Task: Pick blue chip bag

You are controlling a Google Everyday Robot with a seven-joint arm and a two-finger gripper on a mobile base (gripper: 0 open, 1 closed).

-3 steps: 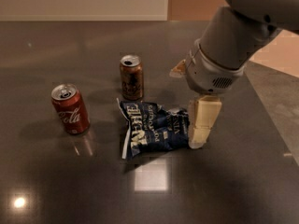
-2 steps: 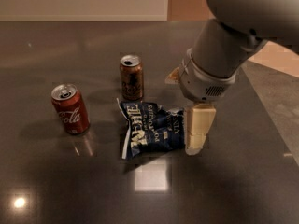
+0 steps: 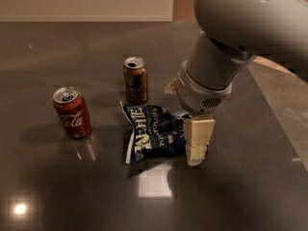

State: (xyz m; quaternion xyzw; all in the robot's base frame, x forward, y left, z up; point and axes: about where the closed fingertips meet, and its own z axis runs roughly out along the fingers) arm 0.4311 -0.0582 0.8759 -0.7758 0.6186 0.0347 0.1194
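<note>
Blue chip bag [image 3: 153, 134] lies flat and crumpled on the dark table [image 3: 57, 186], about the middle of the view, its navy foil showing large cream block letters that run sideways up the pack. I cannot make the letters out as a word.

The hand [image 3: 196, 148] is down at the bag's right edge, a cream-coloured blocky piece pointing straight down at the table, right against the foil. It is wide open and does not have hold of the bag. Above it the pale grey arm [image 3: 211, 81] rises through a round wrist collar, then bends into a thick upper section that fills the top right corner of the view.

Left of the bag, well apart from it, a red can [image 3: 72, 112] stands upright with its top open; the white script on its side reads Coca-Cola. Farther back, just behind the bag's upper left corner, a brown-orange can [image 3: 135, 80] stands upright too, with dark markings on its label that are too dim to read.
</note>
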